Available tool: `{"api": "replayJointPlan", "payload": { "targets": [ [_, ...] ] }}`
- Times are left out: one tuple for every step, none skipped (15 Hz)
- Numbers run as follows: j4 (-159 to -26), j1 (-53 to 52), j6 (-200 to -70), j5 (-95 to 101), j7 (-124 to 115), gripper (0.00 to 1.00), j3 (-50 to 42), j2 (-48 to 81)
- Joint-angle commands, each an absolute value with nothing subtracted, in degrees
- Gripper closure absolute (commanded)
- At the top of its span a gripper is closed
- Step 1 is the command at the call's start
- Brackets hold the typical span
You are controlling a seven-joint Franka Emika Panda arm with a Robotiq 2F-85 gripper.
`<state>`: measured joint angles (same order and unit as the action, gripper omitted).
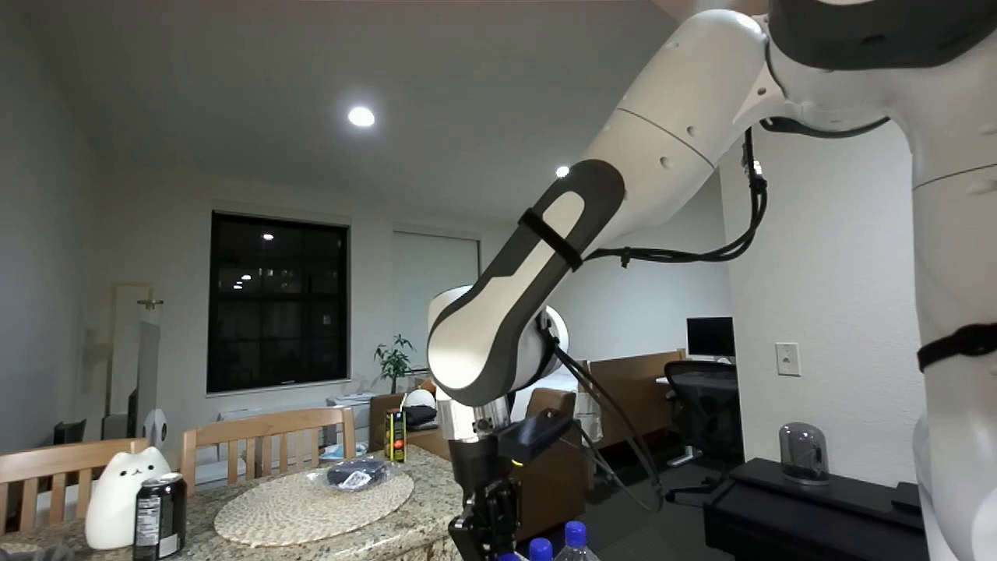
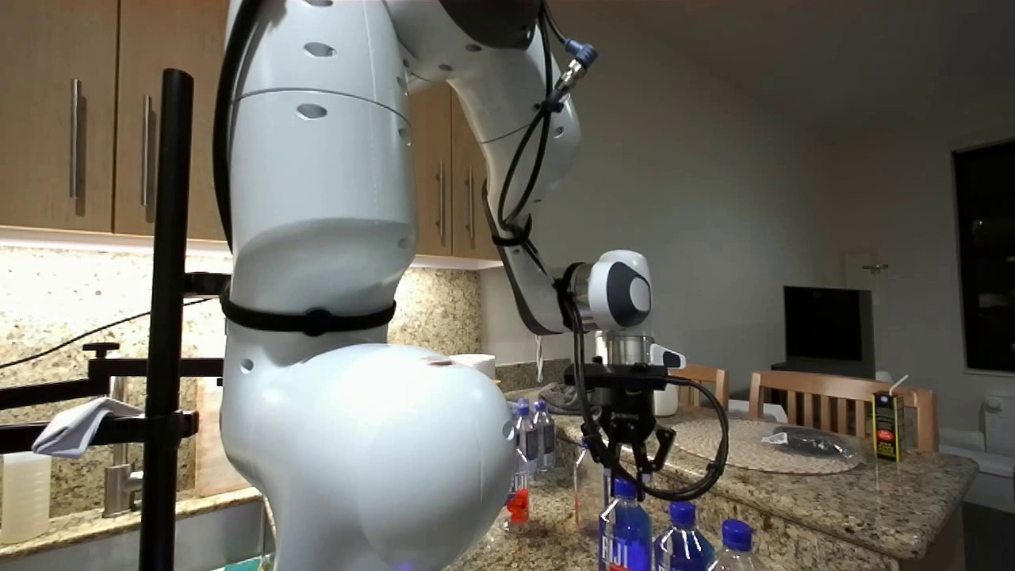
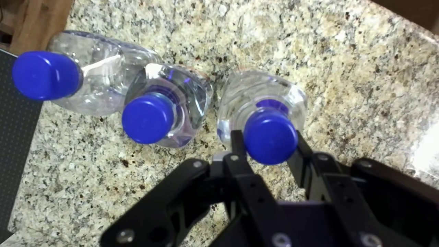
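Right of centre in the wrist view, black jaws grip the round blue cap [image 3: 271, 137] of a clear, squarish plastic bottle [image 3: 259, 91]; two more bottles [image 3: 190, 103] stand toward the upper left on the speckled granite surface [image 3: 360, 99]

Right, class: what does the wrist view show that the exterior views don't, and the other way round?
Wrist view only: the speckled counter at the feet of the three bottles nearest the gripper, and dots on a dark surface at its left edge.

Exterior views only: the arm's white links, the woven placemat, the carton and the dark window.

Shared: the gripper, closed on one bottle's blue cap, plus those three bottles.
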<state>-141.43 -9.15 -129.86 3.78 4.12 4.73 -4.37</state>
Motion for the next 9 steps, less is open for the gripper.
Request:
{"api": "replayJointPlan", "payload": {
  "targets": [
    [-140.0, -7.9, -131.1, 3.9, 6.0, 0.85, 4.9, -3.9],
    [-139.7, -7.8, -131.4, 4.1, 6.0, 0.85, 4.9, -3.6],
    [-139.4, -7.7, -131.6, 4.3, 5.9, 0.85, 4.8, -3.3],
    [-139.0, -7.6, -131.5, 4.3, 5.9, 0.85, 4.7, -3.0],
    [-138.7, -7.5, -131.4, 4.2, 6.0, 0.85, 4.6, -2.7],
    [-138.3, -7.4, -131.2, 4.1, 6.0, 0.85, 4.5, -2.4],
    [-138.2, -7.3, -131.1, 4.2, 5.9, 0.85, 4.5, -2.2],
    [-137.9, -7.2, -130.9, 4.2, 5.9, 0.85, 4.5, -2.0],
    [-137.8, -7.1, -130.7, 4.1, 6.0, 0.85, 4.5, -1.8]
  ]
}}
